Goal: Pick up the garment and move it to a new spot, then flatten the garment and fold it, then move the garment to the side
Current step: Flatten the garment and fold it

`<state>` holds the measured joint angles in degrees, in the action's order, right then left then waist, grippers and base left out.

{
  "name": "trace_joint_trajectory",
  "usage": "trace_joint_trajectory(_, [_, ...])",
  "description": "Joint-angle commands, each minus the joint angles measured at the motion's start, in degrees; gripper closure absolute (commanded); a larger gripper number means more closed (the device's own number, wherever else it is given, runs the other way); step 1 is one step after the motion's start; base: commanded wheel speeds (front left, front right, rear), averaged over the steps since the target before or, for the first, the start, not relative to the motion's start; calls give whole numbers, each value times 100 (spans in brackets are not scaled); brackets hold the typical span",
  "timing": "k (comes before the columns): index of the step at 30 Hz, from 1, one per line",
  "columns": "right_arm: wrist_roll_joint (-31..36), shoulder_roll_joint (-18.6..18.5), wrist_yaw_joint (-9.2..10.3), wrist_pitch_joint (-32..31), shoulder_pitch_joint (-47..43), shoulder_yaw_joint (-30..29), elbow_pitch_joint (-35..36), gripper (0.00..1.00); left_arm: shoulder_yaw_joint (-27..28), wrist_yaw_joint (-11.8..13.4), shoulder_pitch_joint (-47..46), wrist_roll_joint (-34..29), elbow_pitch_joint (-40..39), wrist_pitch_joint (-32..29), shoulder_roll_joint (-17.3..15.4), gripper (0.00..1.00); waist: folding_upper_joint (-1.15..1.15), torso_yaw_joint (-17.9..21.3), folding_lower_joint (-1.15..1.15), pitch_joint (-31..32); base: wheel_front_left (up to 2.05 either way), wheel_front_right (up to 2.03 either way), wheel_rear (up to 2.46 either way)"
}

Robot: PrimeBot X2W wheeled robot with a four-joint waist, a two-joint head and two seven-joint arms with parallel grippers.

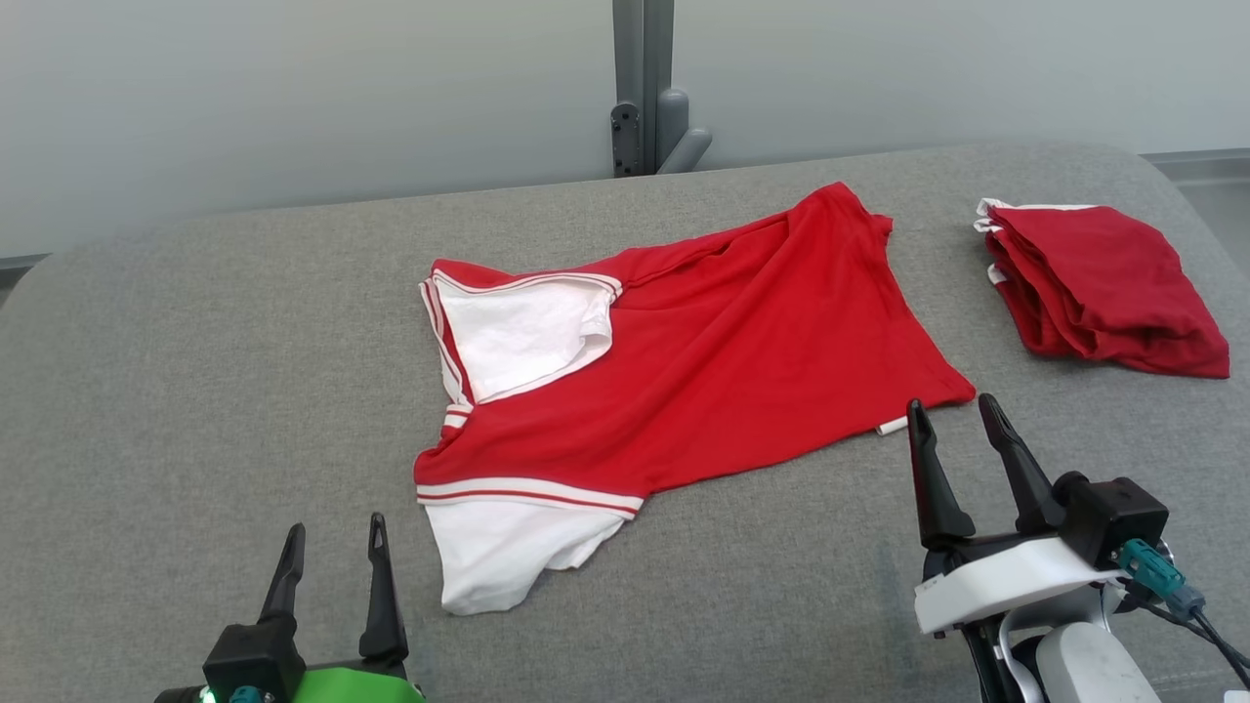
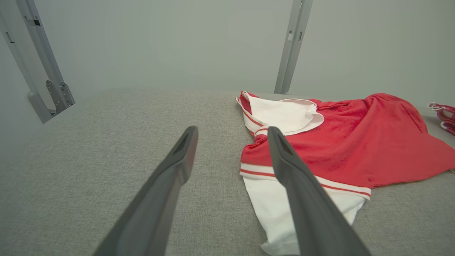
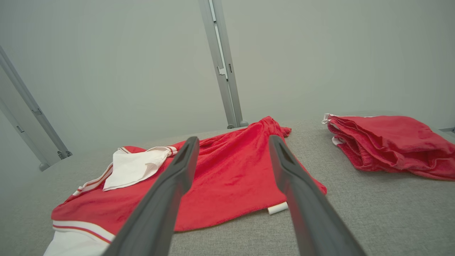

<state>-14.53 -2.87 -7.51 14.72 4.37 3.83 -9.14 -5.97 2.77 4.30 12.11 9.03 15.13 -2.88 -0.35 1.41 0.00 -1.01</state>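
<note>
The red cloth garment with white sleeves [image 1: 703,351] lies rumpled in the middle of the grey fabric tabletop [image 1: 195,391]. One white sleeve is flipped over it and hides what is under. The left end effector [image 1: 335,527], cut off at the bottom edge, is spread and empty near the lower sleeve. The right end effector [image 1: 950,403] is spread and empty too, just beside the garment's corner. A folded red cloth pile [image 1: 1104,288] sits apart on the right, and its layers are hard to count.

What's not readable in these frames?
- Left wrist view: white sleeve partly behind the left gripper; folded red pile cut by right edge.
- Head view: garment count in that pile, hidden by folds.
- Right wrist view: red shirt partly behind the right gripper.
</note>
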Motion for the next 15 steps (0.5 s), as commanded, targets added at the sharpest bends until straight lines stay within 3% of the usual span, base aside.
trace_joint_trajectory(1, [-58, -6, 5, 16, 16, 27, -28, 0, 47, -7, -46, -24, 41, 0, -5, 0, 35, -2, 0, 18, 0, 0, 0])
trace_joint_trajectory(15, [-94, -6, 5, 32, -30, 130, -118, 0, 69, 67, -79, -39, 104, 0, -4, 0, 35, 32, 0, 101, 0, 0, 0])
